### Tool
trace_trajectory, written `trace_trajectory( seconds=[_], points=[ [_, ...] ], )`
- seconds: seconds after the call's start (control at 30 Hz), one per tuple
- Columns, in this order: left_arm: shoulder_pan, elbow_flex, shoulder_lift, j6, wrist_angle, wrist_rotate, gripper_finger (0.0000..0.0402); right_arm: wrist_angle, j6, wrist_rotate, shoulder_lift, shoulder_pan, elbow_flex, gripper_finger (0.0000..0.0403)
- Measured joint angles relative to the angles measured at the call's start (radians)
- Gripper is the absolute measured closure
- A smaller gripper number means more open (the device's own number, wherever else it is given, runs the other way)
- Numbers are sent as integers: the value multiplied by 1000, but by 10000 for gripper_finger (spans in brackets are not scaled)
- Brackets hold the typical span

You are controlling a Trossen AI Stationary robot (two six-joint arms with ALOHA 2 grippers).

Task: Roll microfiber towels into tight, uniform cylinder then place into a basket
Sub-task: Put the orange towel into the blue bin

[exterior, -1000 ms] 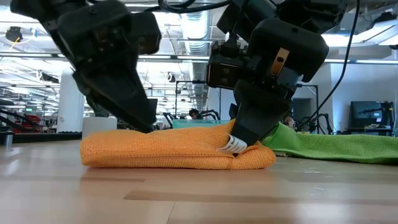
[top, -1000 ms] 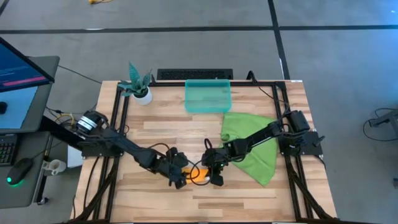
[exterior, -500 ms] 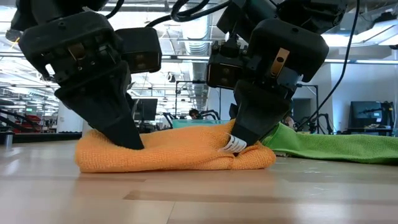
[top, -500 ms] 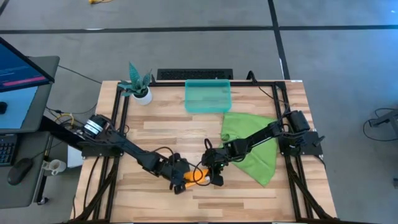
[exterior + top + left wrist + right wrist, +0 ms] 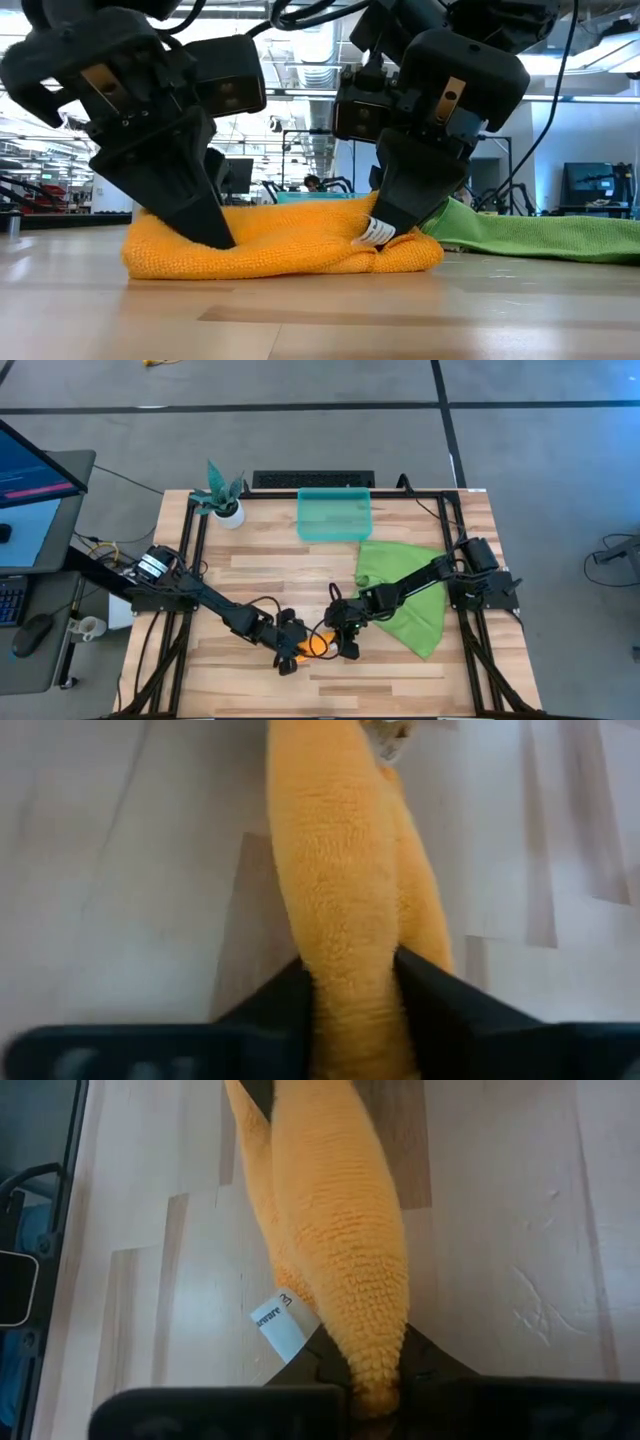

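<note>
The orange towel (image 5: 290, 245), rolled into a cylinder, lies on the wooden table (image 5: 250, 570) near its front middle. My left gripper (image 5: 290, 654) is shut on the roll's left end and my right gripper (image 5: 346, 646) on its right end, where a white label (image 5: 280, 1323) sticks out. The green towel (image 5: 405, 595) lies spread flat at the right, under my right arm. The teal basket (image 5: 335, 515) stands at the far middle. My left gripper pinches the roll's left end (image 5: 350, 970) between its two fingers (image 5: 425, 990), which lie across the roll and slant down from the table's left. The pile bulges between them. The roll rests on the table. My right gripper pinches the roll's right end (image 5: 370, 1350) between its fingers (image 5: 425, 1365), slanting down from the table's right and across the roll. The tip of the roll narrows where they meet. That end stays on the table, beside the label.
A potted plant (image 5: 225, 500) stands at the far left corner. A dark frame rail (image 5: 190, 550) runs along each side of the table. Bare wood lies between the roll and the basket.
My left gripper has come down and toward the table's near edge, from behind the roll's left end to astride it, rolling its wrist a little. The roll's left end has been pushed slightly outward and toward the near edge. My right gripper and the roll's right end have kept still.
</note>
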Motion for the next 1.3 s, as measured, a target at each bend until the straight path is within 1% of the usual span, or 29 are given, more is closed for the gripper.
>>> trace_trajectory(
  seconds=[0.1, 0.13, 0.27, 0.47, 0.67, 0.83, 1.07, 1.2, 1.3],
  points=[
    [11, 0, 0, 35, 1, 28, 374, -1, 0, 7, 0, 0, 0, 373],
    [19, -1, 0, 44, 0, 45, 382, -1, 0, 13, 0, 1, 0, 374],
    [44, -1, -19, 105, -15, 98, 375, -3, -5, 20, -6, 1, 0, 374],
    [102, -6, -89, 218, -83, 101, 381, -12, -48, 63, -39, -3, -4, 374],
    [180, -6, -141, 329, -111, 118, 381, -50, -73, 72, -70, -48, -5, 374],
    [253, -6, -182, 425, -130, 132, 378, -109, -122, 86, -126, -84, -6, 374],
    [390, -6, -244, 557, -133, 153, 381, -203, -207, 91, -222, -176, -6, 374],
    [475, -5, -288, 620, -131, 214, 380, -249, -261, 90, -281, -253, -5, 374],
    [540, -5, -308, 689, -126, 227, 381, -268, -319, 90, -315, -321, -5, 374]
  ],
)
